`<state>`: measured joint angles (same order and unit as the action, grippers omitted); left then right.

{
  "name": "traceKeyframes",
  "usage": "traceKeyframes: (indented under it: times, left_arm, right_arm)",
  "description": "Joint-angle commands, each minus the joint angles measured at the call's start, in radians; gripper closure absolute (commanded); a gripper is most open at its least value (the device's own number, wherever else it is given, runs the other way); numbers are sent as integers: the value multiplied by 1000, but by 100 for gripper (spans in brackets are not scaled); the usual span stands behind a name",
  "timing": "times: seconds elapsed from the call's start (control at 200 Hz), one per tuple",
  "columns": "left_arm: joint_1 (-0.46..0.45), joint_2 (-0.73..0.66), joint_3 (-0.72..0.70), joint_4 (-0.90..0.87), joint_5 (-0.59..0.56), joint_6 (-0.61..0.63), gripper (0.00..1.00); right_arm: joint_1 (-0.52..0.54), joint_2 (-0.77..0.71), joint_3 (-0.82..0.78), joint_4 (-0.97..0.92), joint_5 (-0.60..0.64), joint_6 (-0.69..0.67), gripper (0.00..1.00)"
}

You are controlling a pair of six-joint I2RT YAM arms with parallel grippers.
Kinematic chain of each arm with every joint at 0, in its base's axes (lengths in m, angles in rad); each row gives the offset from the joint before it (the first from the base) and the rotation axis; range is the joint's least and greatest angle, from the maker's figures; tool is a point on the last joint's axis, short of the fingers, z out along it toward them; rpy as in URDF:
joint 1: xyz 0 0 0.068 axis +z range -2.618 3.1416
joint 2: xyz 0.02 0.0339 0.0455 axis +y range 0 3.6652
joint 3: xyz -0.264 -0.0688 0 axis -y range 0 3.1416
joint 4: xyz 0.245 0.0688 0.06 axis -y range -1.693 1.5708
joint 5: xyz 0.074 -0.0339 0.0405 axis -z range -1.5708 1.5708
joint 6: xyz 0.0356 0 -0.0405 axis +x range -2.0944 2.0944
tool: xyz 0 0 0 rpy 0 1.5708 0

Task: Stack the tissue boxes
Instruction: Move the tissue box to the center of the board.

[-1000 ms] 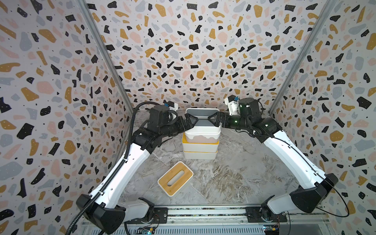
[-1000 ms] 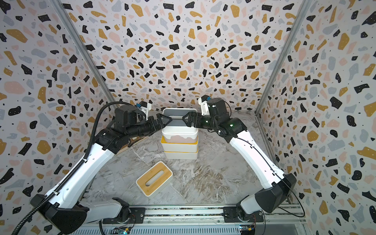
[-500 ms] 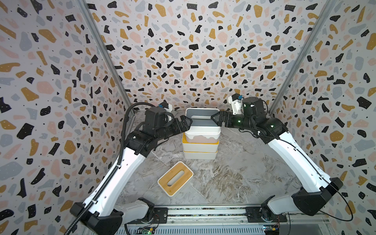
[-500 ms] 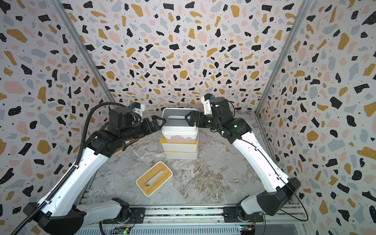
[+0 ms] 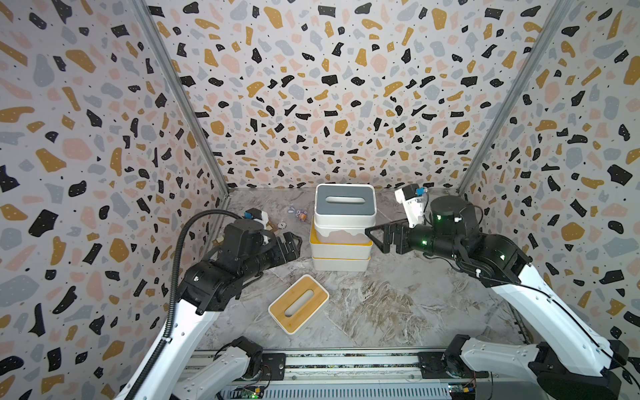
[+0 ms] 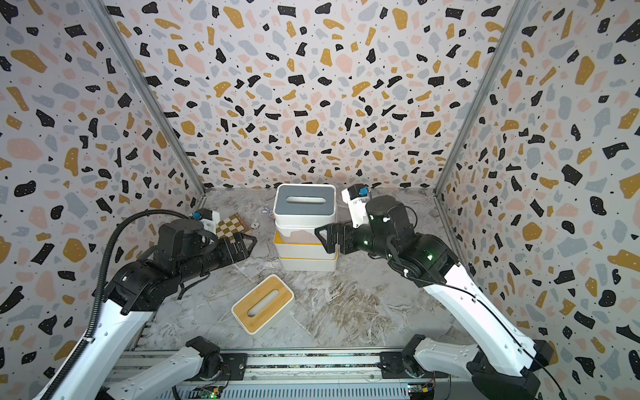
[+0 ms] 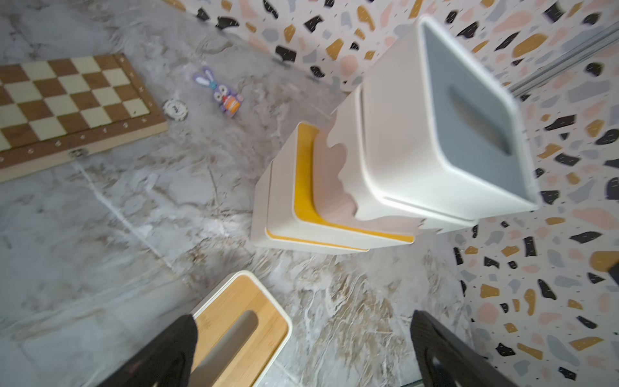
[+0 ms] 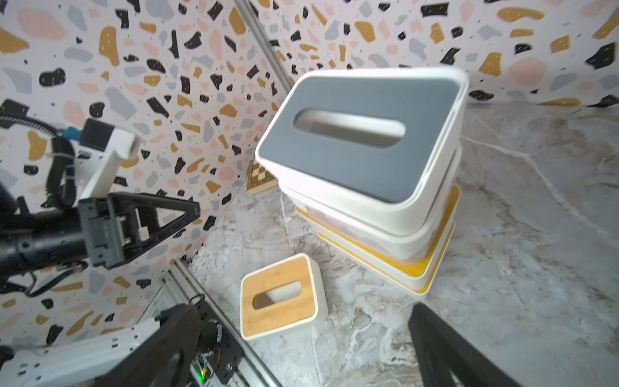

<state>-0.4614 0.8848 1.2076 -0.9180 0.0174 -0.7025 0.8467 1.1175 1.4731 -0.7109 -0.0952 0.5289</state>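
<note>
Where stacked at frame centre, stands four high: grey-lidded box [image 5: 344, 204] on top, pink-sided box [image 5: 341, 233] under it, then two yellow boxes [image 5: 341, 250]. Leaves wood-lidded box [image 5: 298, 303] alone at lower centre, skewed — judged the last to go up. Holds left gripper [image 5: 292, 244], jaws apart and empty, left of the stack [image 6: 304, 239]; right gripper [image 5: 375, 239], spread wide on nothing, just beside its right flank — seemingly clear, not to nudge it. Sits on grey marbled tabletop [image 5: 398, 298] inside terrazzo walls [image 5: 346, 104], chessboard [image 6: 232, 225] and toy rabbit [image 7: 222, 90] at centre left.
</note>
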Motion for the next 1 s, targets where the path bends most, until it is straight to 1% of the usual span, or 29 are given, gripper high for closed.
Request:
traceKeyframes:
  times: [0.0, 0.085, 0.18, 0.265, 0.35, 0.481, 0.556, 0.716, 0.826, 0.871, 0.996]
  left_arm:
    - [-5, -36, -99, -59, -13, -24, 1]
    - [-5, -67, -197, -29, 2, -40, 1]
    - [-5, -81, -286, 0, -19, -70, 0]
    - [-4, -73, -336, 41, -35, -73, 0]
    - [11, -46, -358, 59, -50, -68, 1]
    - [50, -5, -384, 105, -58, -46, 0]
    - [111, 21, -402, 140, 1, -26, 0]
    - [185, 76, -439, 204, 67, 12, 0]
    - [243, 121, -473, 230, 171, 20, 1]
    - [254, 130, -490, 227, 189, 23, 0]
    - [256, 123, -540, 229, 191, 5, 0]
  right_arm:
    - [94, -44, -111, -15, 64, 53, 1]
    - [141, -93, -247, 63, 45, 99, 1]
    - [198, -124, -385, 173, 22, 137, 1]
    - [246, -137, -480, 259, 26, 156, 1]
    - [269, -137, -546, 317, 23, 166, 1]
    - [276, -142, -619, 376, 10, 185, 1]
    - [278, -151, -655, 404, 5, 198, 1]
    - [278, -148, -699, 421, 9, 216, 1]
    - [278, -144, -717, 430, 8, 227, 1]
    - [278, -144, -722, 430, 11, 234, 1]
    - [278, -141, -740, 436, 14, 243, 1]
